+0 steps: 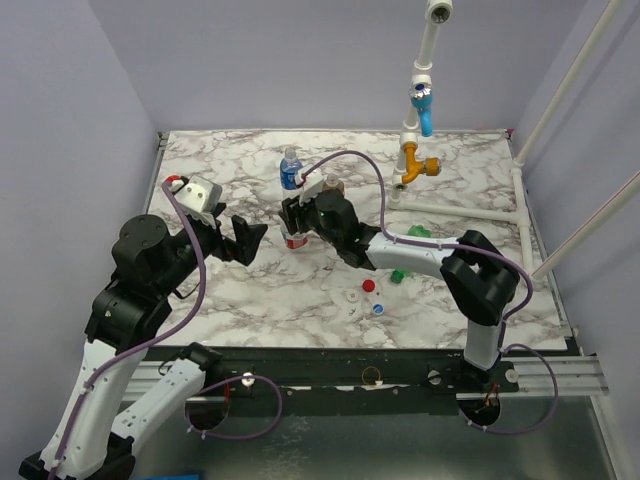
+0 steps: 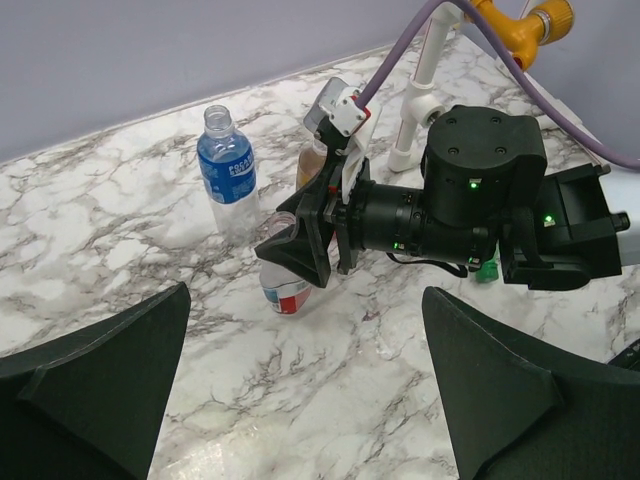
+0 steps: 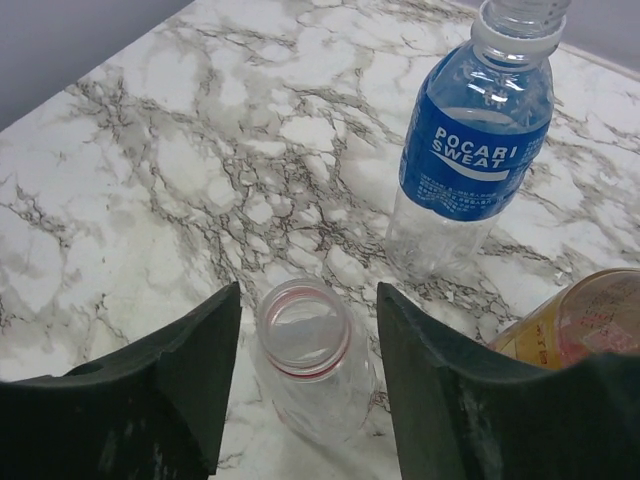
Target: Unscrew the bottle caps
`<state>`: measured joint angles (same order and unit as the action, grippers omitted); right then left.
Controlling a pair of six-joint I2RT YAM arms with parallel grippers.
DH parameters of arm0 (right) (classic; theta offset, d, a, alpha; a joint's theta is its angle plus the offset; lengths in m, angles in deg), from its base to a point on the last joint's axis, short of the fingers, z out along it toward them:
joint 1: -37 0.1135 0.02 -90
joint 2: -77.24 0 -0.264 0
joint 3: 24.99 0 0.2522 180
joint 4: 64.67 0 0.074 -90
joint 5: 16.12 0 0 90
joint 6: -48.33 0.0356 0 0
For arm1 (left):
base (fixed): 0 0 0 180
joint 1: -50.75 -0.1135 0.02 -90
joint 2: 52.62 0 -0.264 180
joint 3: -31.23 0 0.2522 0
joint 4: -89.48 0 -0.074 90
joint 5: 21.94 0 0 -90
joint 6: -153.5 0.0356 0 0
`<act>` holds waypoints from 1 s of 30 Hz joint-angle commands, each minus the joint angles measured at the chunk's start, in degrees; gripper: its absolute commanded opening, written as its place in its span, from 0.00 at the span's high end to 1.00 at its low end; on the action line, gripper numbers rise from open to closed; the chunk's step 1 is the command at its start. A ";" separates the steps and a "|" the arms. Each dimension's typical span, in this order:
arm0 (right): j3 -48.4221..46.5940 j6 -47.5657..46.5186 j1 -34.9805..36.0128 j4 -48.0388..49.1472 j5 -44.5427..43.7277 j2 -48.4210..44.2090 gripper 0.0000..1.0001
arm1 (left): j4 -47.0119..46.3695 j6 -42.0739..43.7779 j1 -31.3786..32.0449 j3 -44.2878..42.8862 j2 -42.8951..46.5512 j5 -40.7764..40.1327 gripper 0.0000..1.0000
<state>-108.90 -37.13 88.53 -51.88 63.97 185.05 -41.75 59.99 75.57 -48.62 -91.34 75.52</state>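
Observation:
The clear red-white label bottle point(image 3: 305, 335) stands uncapped, its open mouth up. My right gripper point(image 3: 308, 330) is open, a finger on each side of its neck, not touching; it also shows in the top view point(image 1: 296, 214). The blue-label bottle point(image 3: 470, 150) stands behind, with the amber bottle point(image 3: 580, 320) to its right. My left gripper point(image 2: 300, 400) is open and empty, left of the red-white bottle point(image 2: 285, 290). A red cap point(image 1: 368, 285), a white cap point(image 1: 352, 298), a bluish-white cap point(image 1: 378, 308) and a green cap point(image 1: 398, 276) lie loose by the right arm. The green bottle point(image 1: 418, 231) shows partly behind that arm.
A white pipe stand with an orange fitting point(image 1: 415, 165) and a blue fitting point(image 1: 424, 105) rises at the back right. White pipes point(image 1: 520, 200) run along the right side. The table's front edge point(image 1: 360, 352) lies just behind the arm bases.

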 commanded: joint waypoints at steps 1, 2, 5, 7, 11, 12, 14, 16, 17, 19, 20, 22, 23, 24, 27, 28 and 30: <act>0.46 -0.04 -0.15 0.31 -1.90 0.41 0.38 | 0.32 0.69 -0.21 -0.83 -0.30 2.20 0.01; 0.37 -0.05 -0.20 0.20 -1.82 0.07 0.36 | 0.20 0.75 -0.17 -0.75 -0.30 2.42 0.01; 0.12 0.12 -0.20 -0.22 -1.73 -0.94 0.31 | 0.06 0.79 -0.21 -0.53 -0.26 2.85 0.01; 0.06 0.21 -0.20 -0.40 -1.36 -1.77 0.28 | -0.01 0.80 -0.17 -0.45 -0.23 3.07 0.01; -0.25 0.44 -0.20 -1.26 -1.14 -3.57 0.20 | -0.11 0.78 -0.15 -0.52 -0.26 3.56 0.01; -0.24 0.61 -0.14 -1.50 -1.15 -4.14 0.17 | -0.11 0.84 -0.21 -0.59 -0.34 3.65 0.01; -0.12 0.94 -0.20 -2.64 -1.19 -5.91 0.10 | -0.10 0.76 -0.27 -0.71 -0.44 3.91 0.01; 0.73 2.08 -0.20 -3.85 -1.09 -8.55 0.04 | -0.12 0.70 -0.23 -0.80 -0.56 4.12 0.01; 1.68 3.06 -0.11 -4.89 -0.88 -10.15 0.01 | -0.12 0.71 -0.27 -0.83 -0.64 4.14 0.01; 4.33 5.19 0.02 -6.99 -0.72 -14.34 0.00 | -0.12 0.72 -0.25 -0.97 -0.73 4.30 0.01; 5.75 6.23 0.34 -8.28 -0.88 -16.90 0.00 | -0.16 0.72 -0.21 -1.04 -0.74 4.44 0.01; 9.53 9.63 1.12 -12.68 -1.18 -21.85 0.00 | -0.11 0.70 -0.23 -1.15 -0.90 4.73 0.01; 11.14 11.37 1.64 -15.46 -2.01 -24.78 0.00 | -0.19 0.74 -0.25 -1.11 -0.92 5.07 0.01; 13.07 13.93 2.19 -19.16 -3.05 -26.99 0.00 | -0.29 0.81 -0.21 -1.11 -0.97 5.37 0.01; 17.00 23.82 3.18 -33.20 -9.93 -33.98 0.00 | -0.60 0.82 -0.20 -1.15 -1.31 6.20 0.01; 17.75 29.69 3.27 -40.13 -13.33 -35.91 0.00 | -0.72 0.80 -0.21 -1.20 -1.41 6.46 0.01; 19.33 39.17 3.27 -51.93 -18.19 -38.90 0.00 | -0.97 0.81 -0.26 -1.22 -1.62 7.03 0.01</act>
<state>-93.21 -17.98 91.55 -76.14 57.94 150.32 -41.91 60.21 75.57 -48.62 -92.52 79.94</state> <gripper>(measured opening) 0.998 0.988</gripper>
